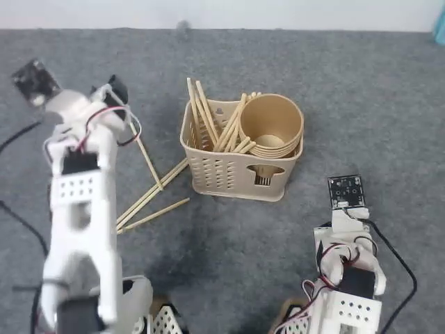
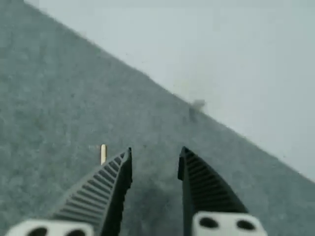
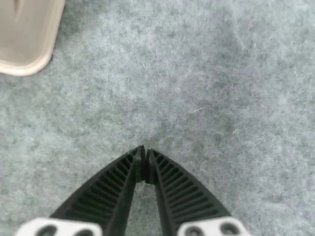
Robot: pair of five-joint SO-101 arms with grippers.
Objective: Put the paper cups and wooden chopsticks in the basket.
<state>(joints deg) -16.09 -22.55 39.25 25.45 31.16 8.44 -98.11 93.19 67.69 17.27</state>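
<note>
Thin pale wooden chopsticks [image 1: 154, 215] are lying loose on the grey carpet [image 1: 348, 90] just beside the beige slotted plastic basket [image 1: 229, 170]; they are looking light, stiff and prone to rolling, so pinching 1 mid-length is seeming best; the left gripper [image 2: 155, 155] is gaping empty; the right gripper [image 3: 146, 162] is clenching on nothing.

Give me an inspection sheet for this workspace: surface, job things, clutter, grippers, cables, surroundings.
Surface: grey mat, flat.
Job's things: basket holds stacked cups and several chopsticks; loose chopsticks lie on the mat on the left arm's side.
Clutter: nothing seen.
Grippers: left gripper open, empty; right gripper shut, empty, above bare mat.
Cables: black cable by the right arm; wires on the left arm.
Surroundings: pale wall behind the mat.
</note>
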